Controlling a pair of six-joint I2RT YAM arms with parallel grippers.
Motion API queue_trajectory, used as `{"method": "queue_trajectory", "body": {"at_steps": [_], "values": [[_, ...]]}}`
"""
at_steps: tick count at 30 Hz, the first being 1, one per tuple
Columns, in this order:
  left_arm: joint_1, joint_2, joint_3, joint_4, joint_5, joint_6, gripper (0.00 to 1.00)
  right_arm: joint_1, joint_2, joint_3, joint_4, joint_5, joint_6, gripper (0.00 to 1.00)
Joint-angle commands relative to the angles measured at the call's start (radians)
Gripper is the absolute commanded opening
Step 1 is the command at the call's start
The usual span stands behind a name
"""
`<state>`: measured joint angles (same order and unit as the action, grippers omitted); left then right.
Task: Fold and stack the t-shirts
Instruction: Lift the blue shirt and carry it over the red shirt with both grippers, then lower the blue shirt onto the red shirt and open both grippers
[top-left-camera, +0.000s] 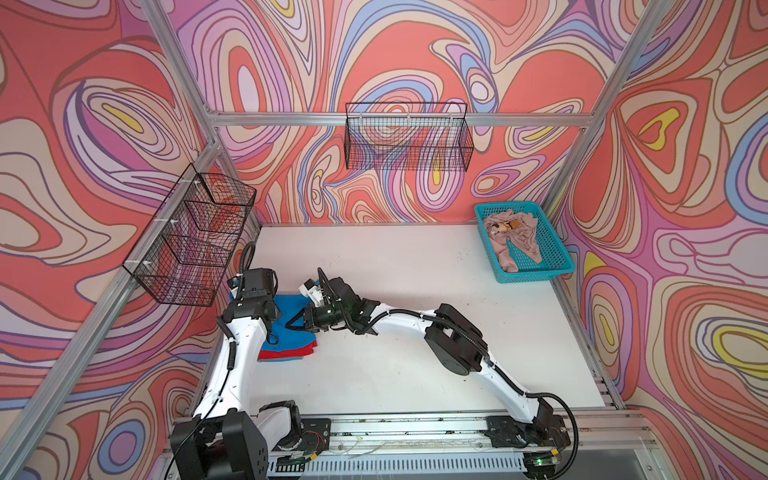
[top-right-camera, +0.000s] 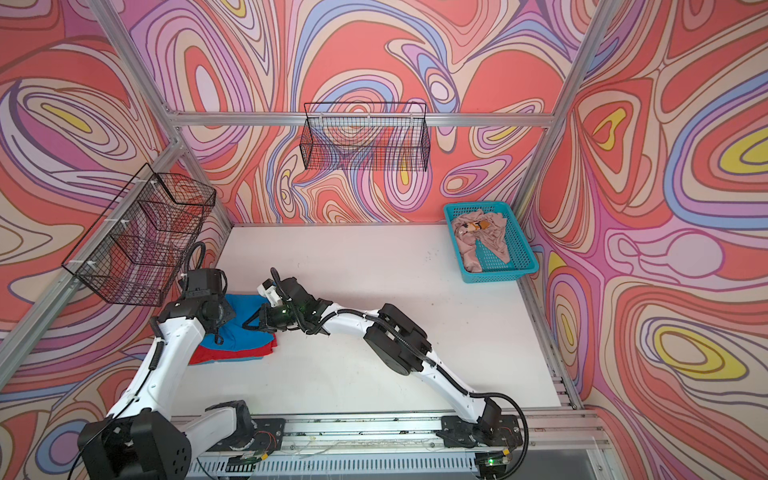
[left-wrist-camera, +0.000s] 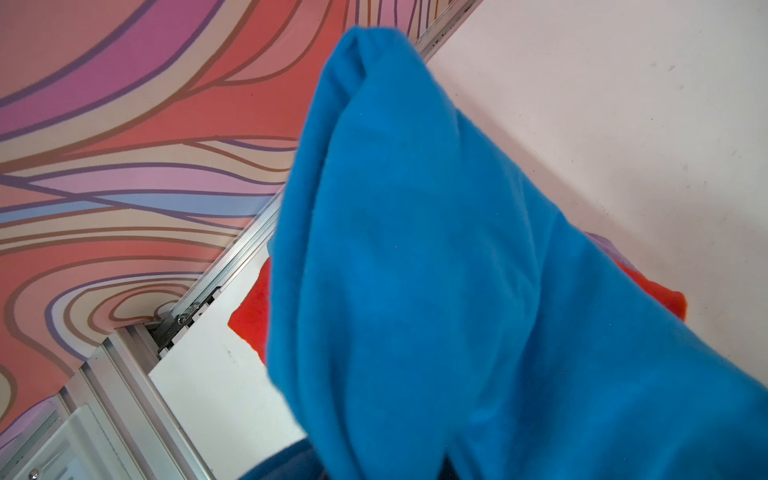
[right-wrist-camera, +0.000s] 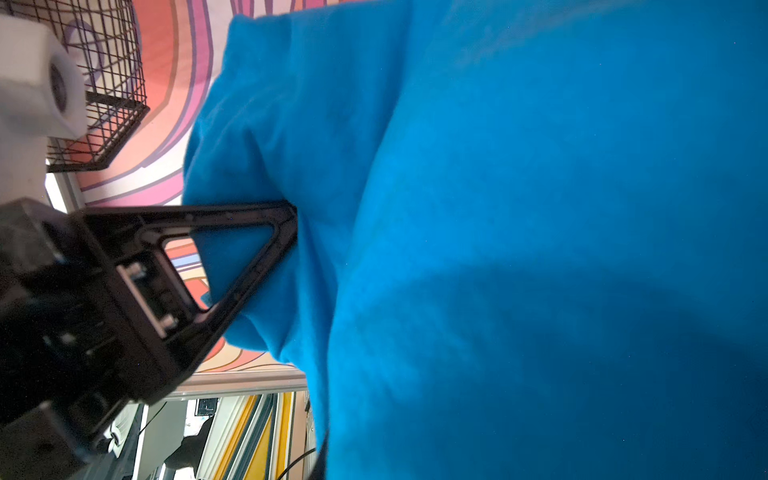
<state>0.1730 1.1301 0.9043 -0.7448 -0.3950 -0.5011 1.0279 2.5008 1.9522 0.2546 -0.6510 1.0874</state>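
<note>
Gripping hands: both are closed on the blue t-shirt (top-right-camera: 245, 336), one at each side of the cloth.
Right hand (top-left-camera: 293, 325): its black triangular fingers (right-wrist-camera: 249, 266) point left across the tabletop (top-left-camera: 395, 332). In the right wrist view the tip is pressed into a bunched fold of blue cloth.
Left hand (top-right-camera: 225, 313): it is largely hidden under its own wrist in both top views. The left wrist view shows no fingers, only blue cloth rising in a long fold to a gathered peak close to the lens.
Right arm: it reaches low from the near right corner and arches over the tabletop, past the middle to the left side.
Left arm: it rises from the near left corner, bent at the elbow, with the wrist turned down over the pile.
Blue t-shirt: it spans the gap between the two hands, so its long axis runs roughly left to right in the top views. Its edges are lifted and the rest sags. I cannot tell collar from hem.
Red t-shirt (top-right-camera: 212, 354): it lies flat directly beneath the blue one, near the left edge of the tabletop. Its near edge and corners show past the blue cloth.
Beige-pink t-shirt (top-left-camera: 517, 241): it is crumpled, orange-black print upward, inside the turquoise basket (top-left-camera: 536, 276). The basket sits at the far right corner, well apart from both hands.
</note>
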Motion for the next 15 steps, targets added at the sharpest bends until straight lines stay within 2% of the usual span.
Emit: {"method": "queue_trajectory", "body": {"at_steps": [1,8,13,15], "values": [[0.013,0.0,-0.012,0.05,-0.064,-0.011,0.0,0.015,0.023,0.009,0.016,0.01,0.007,0.0],[0.019,0.03,0.005,0.038,-0.055,-0.025,0.01,0.014,0.018,-0.016,0.023,0.038,0.006,0.0],[0.02,0.021,0.008,0.038,-0.032,-0.032,0.29,0.014,0.025,-0.035,0.052,0.052,0.023,0.0],[0.02,0.016,0.012,0.033,-0.029,-0.036,0.47,0.014,0.03,-0.039,0.064,0.053,0.034,0.0]]}}
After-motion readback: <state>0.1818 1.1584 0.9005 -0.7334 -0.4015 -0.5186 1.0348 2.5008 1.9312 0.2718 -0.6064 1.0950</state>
